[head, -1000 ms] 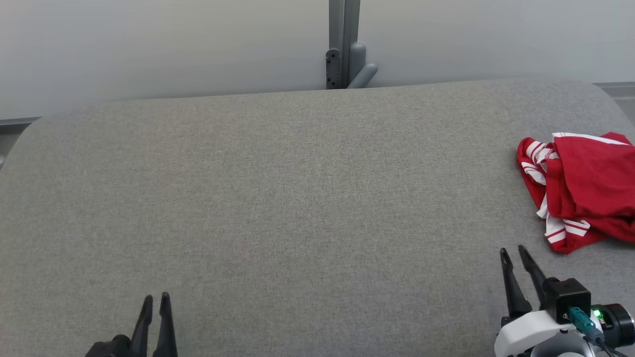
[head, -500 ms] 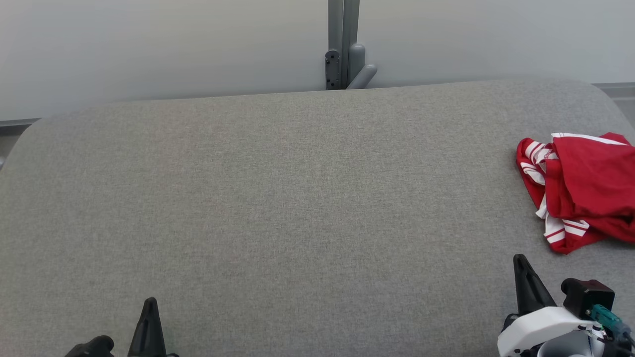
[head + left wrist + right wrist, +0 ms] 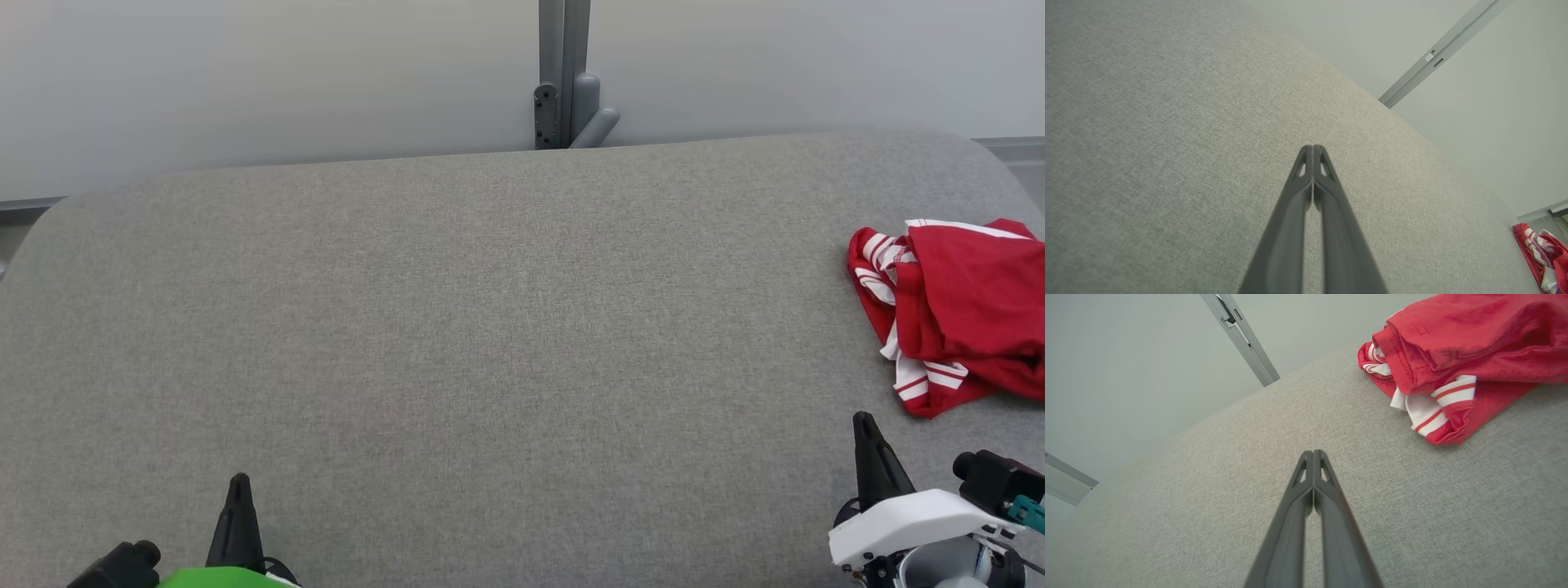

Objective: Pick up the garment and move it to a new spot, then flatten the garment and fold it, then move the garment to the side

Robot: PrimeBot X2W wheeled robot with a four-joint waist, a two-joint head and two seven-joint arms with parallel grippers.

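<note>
You see the garment, red with white stripes, loosely folded at the right edge of the frame on the grey table. Your left gripper sits at the lower left, fingers pressed together, holding nothing. Your right gripper, at the lower right, is likewise closed and empty, near the garment but apart from it. A grey post stands at top centre

Test lab, grey fabric table, blank wall, metal post
</note>
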